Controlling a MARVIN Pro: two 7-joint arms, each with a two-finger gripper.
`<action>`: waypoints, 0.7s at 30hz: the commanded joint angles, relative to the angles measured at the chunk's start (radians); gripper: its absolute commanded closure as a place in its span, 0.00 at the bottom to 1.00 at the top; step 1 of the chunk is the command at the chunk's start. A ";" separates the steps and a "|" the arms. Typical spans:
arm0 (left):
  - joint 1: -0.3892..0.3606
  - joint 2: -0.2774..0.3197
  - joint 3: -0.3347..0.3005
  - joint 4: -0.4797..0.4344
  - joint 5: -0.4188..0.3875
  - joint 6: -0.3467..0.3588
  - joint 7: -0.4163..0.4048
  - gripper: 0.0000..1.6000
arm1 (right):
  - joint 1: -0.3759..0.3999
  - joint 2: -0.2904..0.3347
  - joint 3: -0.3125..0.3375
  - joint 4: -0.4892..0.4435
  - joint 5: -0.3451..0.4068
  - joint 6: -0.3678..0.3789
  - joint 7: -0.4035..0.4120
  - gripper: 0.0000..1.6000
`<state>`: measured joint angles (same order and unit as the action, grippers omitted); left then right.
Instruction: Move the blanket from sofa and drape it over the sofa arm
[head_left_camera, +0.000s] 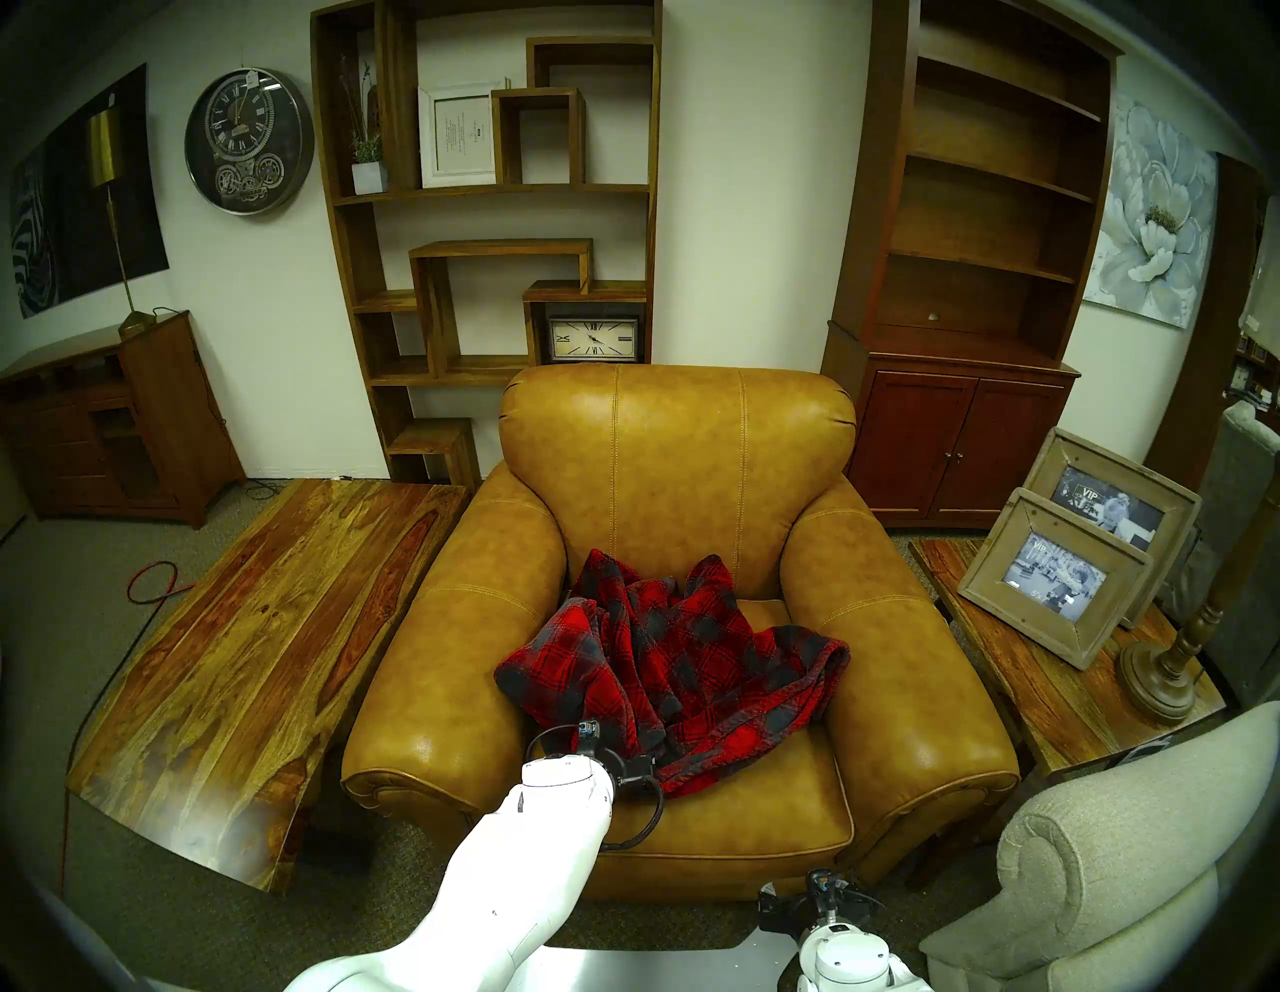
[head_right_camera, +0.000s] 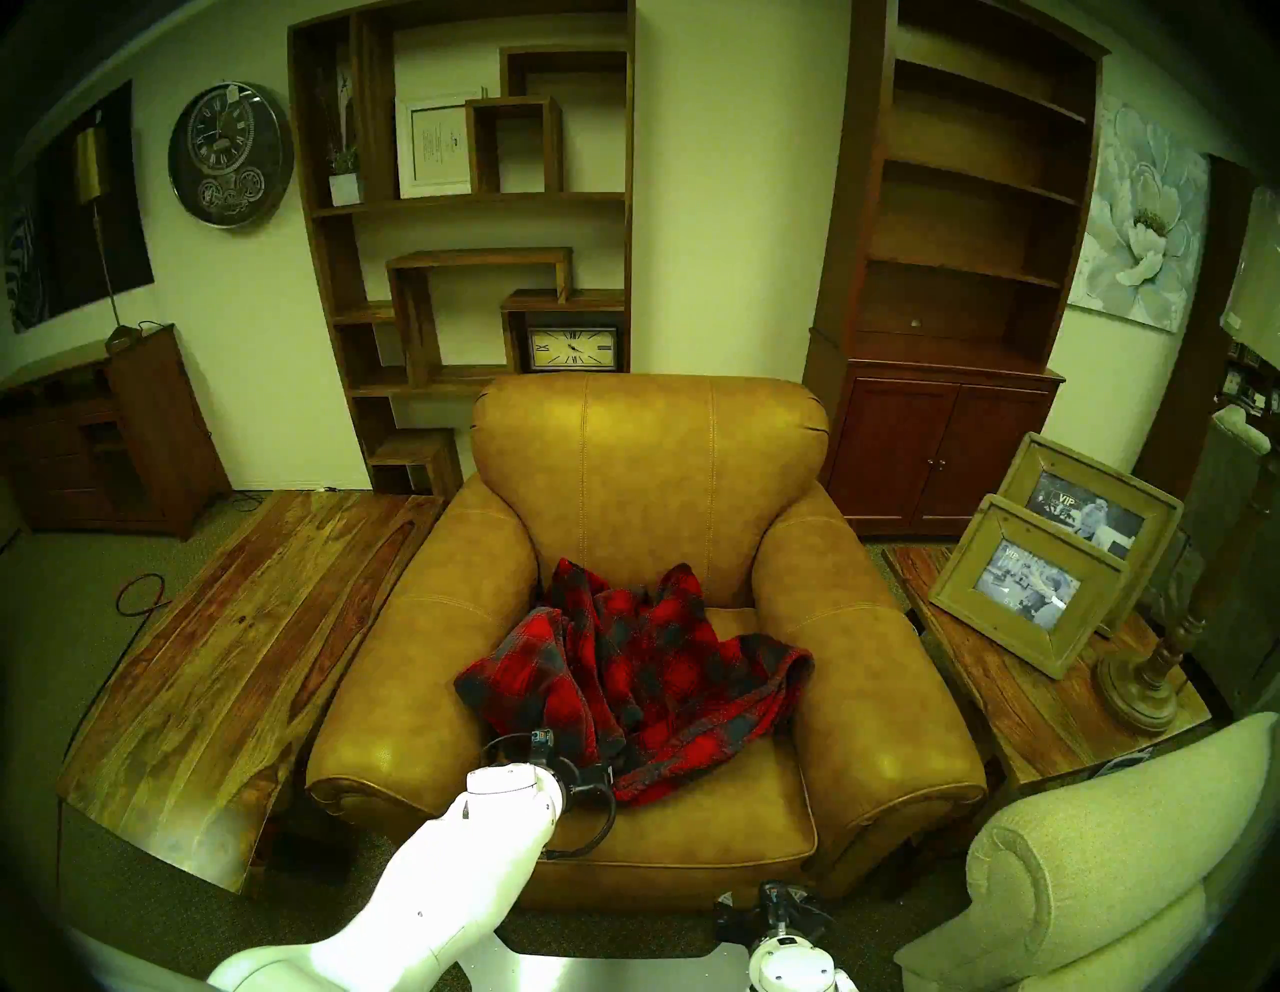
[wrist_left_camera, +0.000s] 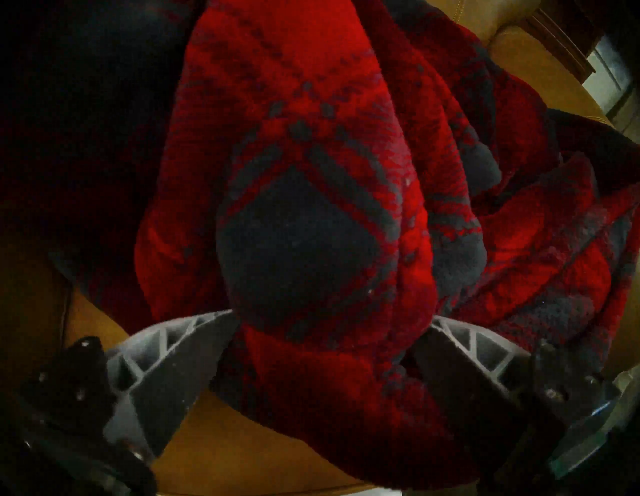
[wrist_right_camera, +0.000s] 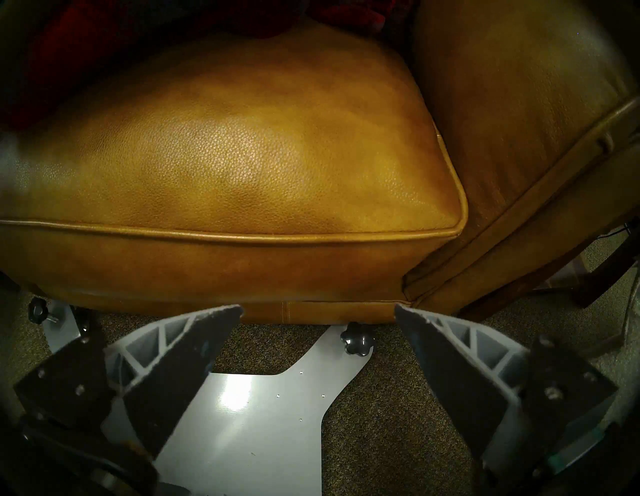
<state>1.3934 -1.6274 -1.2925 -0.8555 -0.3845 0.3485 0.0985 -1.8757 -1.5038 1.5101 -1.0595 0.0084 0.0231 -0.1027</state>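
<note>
Left pincer (wrist_left_camera: 329, 332) is open around a fold of the crumpled plaid blanket (head_left_camera: 675, 648) on the tan leather armchair (head_left_camera: 679, 443); right pincer (wrist_right_camera: 318, 311) hangs open.

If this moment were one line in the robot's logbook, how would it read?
left gripper: open around blanket fold | right gripper: open, idle | blanket on sofa seat

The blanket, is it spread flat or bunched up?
Bunched up: the blanket lies in crumpled folds on the seat, its near edge between the left end effector fingers.
</note>
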 joint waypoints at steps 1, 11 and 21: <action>-0.099 -0.033 0.010 0.116 0.003 -0.059 -0.031 1.00 | 0.001 0.000 -0.001 -0.011 -0.001 -0.005 0.000 0.00; -0.057 0.067 0.034 0.003 0.026 -0.230 -0.190 1.00 | -0.001 0.000 -0.001 -0.015 -0.001 -0.006 -0.001 0.00; -0.065 0.150 0.037 -0.111 0.069 -0.293 -0.238 1.00 | 0.003 0.000 -0.001 -0.007 0.000 -0.003 0.000 0.00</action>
<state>1.3477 -1.5453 -1.2603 -0.8678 -0.3441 0.1022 -0.1018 -1.8757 -1.5037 1.5096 -1.0601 0.0093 0.0222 -0.1028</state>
